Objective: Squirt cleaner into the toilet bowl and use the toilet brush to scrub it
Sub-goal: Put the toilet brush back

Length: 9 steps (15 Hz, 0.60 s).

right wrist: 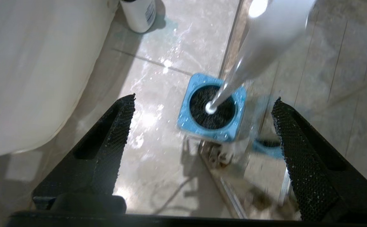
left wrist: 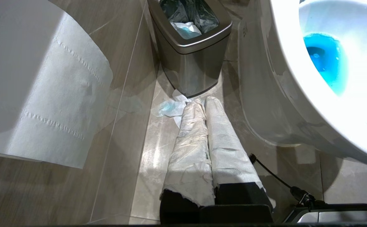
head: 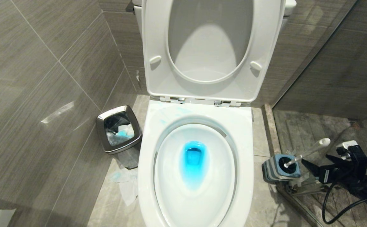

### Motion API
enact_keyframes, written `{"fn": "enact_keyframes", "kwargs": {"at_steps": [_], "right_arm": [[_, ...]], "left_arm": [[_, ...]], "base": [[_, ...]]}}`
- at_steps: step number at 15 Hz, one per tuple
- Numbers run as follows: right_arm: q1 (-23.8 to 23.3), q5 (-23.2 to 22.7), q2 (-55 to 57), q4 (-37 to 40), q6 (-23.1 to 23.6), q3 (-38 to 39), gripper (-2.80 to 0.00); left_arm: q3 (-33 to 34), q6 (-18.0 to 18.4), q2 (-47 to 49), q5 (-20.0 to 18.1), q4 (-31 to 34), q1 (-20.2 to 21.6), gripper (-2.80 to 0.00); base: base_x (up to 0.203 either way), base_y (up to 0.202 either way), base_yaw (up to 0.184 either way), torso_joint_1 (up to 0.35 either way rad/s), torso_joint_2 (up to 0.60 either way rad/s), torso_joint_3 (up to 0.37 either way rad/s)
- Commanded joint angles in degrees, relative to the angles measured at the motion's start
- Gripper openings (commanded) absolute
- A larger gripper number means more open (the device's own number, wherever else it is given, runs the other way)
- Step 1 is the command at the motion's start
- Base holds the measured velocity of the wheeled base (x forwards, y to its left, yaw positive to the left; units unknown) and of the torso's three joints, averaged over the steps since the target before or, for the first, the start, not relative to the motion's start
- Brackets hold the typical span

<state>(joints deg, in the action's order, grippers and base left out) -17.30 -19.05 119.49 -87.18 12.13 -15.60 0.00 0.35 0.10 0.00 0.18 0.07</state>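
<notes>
Beside the toilet, on the floor at its right, the toilet brush (head: 307, 152) stands in its grey-and-blue striped holder (head: 279, 169), its slim white handle leaning up and away toward the glass partition (head: 328, 78). From the right wrist view the brush handle (right wrist: 265, 41) rises out of the dark bristles in the blue-topped holder (right wrist: 212, 113), blurred near the camera. The right gripper (head: 312, 168) hovers just beside the holder with its black fingers (right wrist: 107, 145) spread wide, one to each side of the holder and neither touching it or the handle. The toilet bowl (head: 243, 148) sits in the middle of the head view, seat and lid raised against the tank, and the cleaner (head: 193, 160) tints the water at the bottom vivid blue, with faint pale streaks on the rim behind. A white bottle (right wrist: 139, 14) stands on the tiles near the base of the toilet. On the other side a small square steel bin (head: 119, 129) holds crumpled tissues, some blue-stained, and more tissue (head: 126, 184) lies on the floor in front of it. The left gripper (left wrist: 203, 104) hangs low next to the bowl, its paper-wrapped fingers pressed together and pointing at the bin (left wrist: 191, 53). A hanging sheet of toilet paper (left wrist: 44, 94) fills the left side of that view.
</notes>
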Motion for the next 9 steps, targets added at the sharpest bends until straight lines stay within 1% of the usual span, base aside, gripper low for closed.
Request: {"fn": "enact_keyframes", "kwargs": {"at_steps": [1, 3, 5, 7, 9], "right_arm": [[0.28, -0.18, -3.45, -0.49, 0.09, 3.98, 0.0], [0.5, -0.24, -6.16, -0.49, 0.09, 5.96, 0.0], [0.82, -1.33, -10.68, -0.49, 0.11, 9.51, 0.0], [0.91, -2.16, -17.48, -0.49, 0.2, 14.26, 0.0], [0.95, -2.41, -25.07, -0.49, -0.25, 15.1, 0.0]], "left_arm": [[0.0, 0.0, -0.01, 0.0, -0.01, 0.01, -2.8], [0.0, 0.0, -0.01, 0.0, -0.01, 0.01, -2.8], [0.0, 0.0, -0.01, 0.0, -0.01, 0.01, -2.8], [0.0, 0.0, -0.01, 0.0, -0.01, 0.01, -2.8], [0.0, 0.0, -0.01, 0.0, -0.01, 0.01, -2.8]], "base": [[0.0, 0.0, 0.0, 0.0, 0.0, 0.0], [0.0, 0.0, 0.0, 0.0, 0.0, 0.0], [0.0, 0.0, 0.0, 0.0, 0.0, 0.0], [0.0, 0.0, 0.0, 0.0, 0.0, 0.0], [0.0, 0.0, 0.0, 0.0, 0.0, 0.0]]}}
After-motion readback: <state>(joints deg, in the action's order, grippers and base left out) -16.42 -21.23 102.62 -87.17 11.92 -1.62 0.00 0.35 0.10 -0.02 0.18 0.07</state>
